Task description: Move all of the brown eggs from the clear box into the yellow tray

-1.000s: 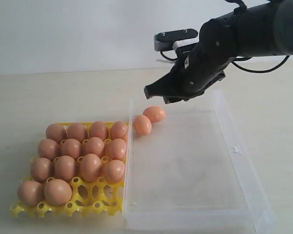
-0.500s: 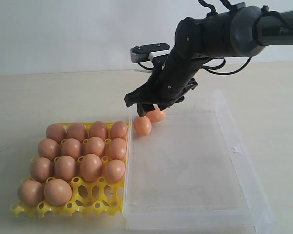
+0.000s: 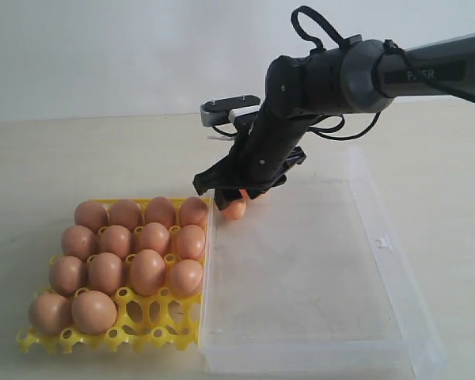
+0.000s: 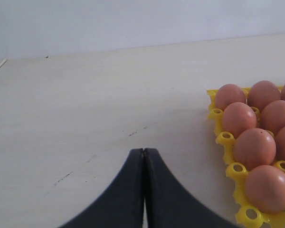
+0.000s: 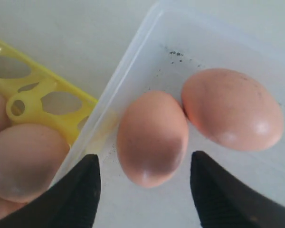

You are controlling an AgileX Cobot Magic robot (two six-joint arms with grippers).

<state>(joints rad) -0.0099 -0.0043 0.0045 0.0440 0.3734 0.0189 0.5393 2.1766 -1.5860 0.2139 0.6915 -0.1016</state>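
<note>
Two brown eggs lie touching in the far left corner of the clear box (image 3: pixel 380 261): one egg (image 5: pixel 153 137) nearer the yellow tray, the other egg (image 5: pixel 232 109) beside it. My right gripper (image 5: pixel 145 164) hangs open just over the first egg, one finger on each side of it, not touching. In the exterior view the right gripper (image 3: pixel 233 194) hides most of both eggs; only a bit of one egg (image 3: pixel 234 210) shows. The yellow tray (image 3: pixel 154 332) holds several brown eggs (image 3: pixel 146 271), with two front cups bare. My left gripper (image 4: pixel 144 153) is shut on nothing, above the table beside the tray (image 4: pixel 223 140).
The box's left wall (image 5: pixel 109 95) runs close along the tray's edge (image 5: pixel 42 102), right by my right gripper's finger (image 5: pixel 80 190). A latch tab (image 3: pixel 382 240) sits on the box's right wall. Bare tabletop (image 4: pixel 85 104) lies left of the tray.
My right arm has swung left and down from above the box's far wall to just over the two eggs, now covering them in the exterior view. The eggs have not moved.
</note>
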